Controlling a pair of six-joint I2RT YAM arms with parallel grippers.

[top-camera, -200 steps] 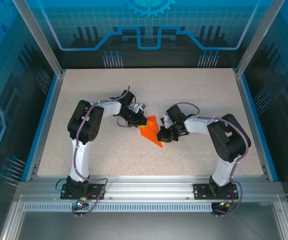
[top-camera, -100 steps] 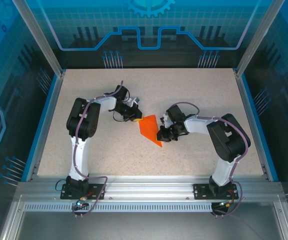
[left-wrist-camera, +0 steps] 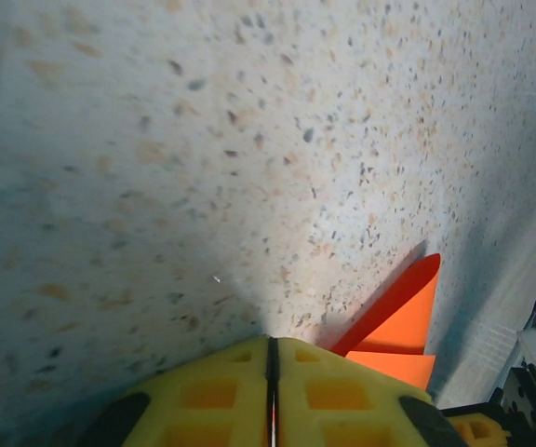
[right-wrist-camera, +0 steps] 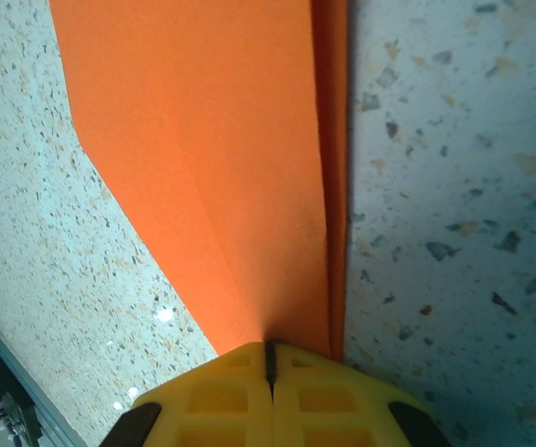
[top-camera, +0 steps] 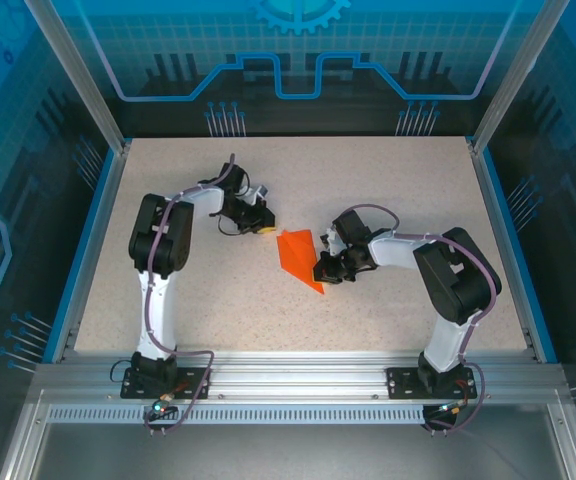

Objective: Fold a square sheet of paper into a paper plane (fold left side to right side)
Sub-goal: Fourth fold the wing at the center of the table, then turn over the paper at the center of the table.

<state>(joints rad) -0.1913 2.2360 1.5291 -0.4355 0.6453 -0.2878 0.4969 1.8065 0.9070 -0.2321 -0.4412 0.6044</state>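
From above, you are looking down at a speckled table (top-camera: pixel 418 190) with both arms reaching in from the near edge. The orange paper (top-camera: pixel 298 258) is lying flat around the middle of the table, folded into a narrow wedge whose point is aiming toward the near edge and a little to the right. The left gripper (top-camera: pixel 264 222) is sitting just off the paper's far left corner, clear of it and toward the table's left edge. The right gripper (top-camera: pixel 324 270) is resting against the paper's right edge, close to the pointed end.

From the left wrist, you are seeing the left gripper (left-wrist-camera: pixel 271 343) with its yellow fingers pressing together along a thin seam and nothing lying between them. The paper (left-wrist-camera: pixel 394 321) is showing beyond the tips, to the right, one corner lifting off the table.

From the right wrist, you are seeing the right gripper (right-wrist-camera: pixel 270 349) with its fingers closing fully together. The paper (right-wrist-camera: pixel 212 140) is narrowing straight into those tips, a folded flap running along its right side. The tips are touching it, though you cannot tell whether they are pinching it or only pressing it down.
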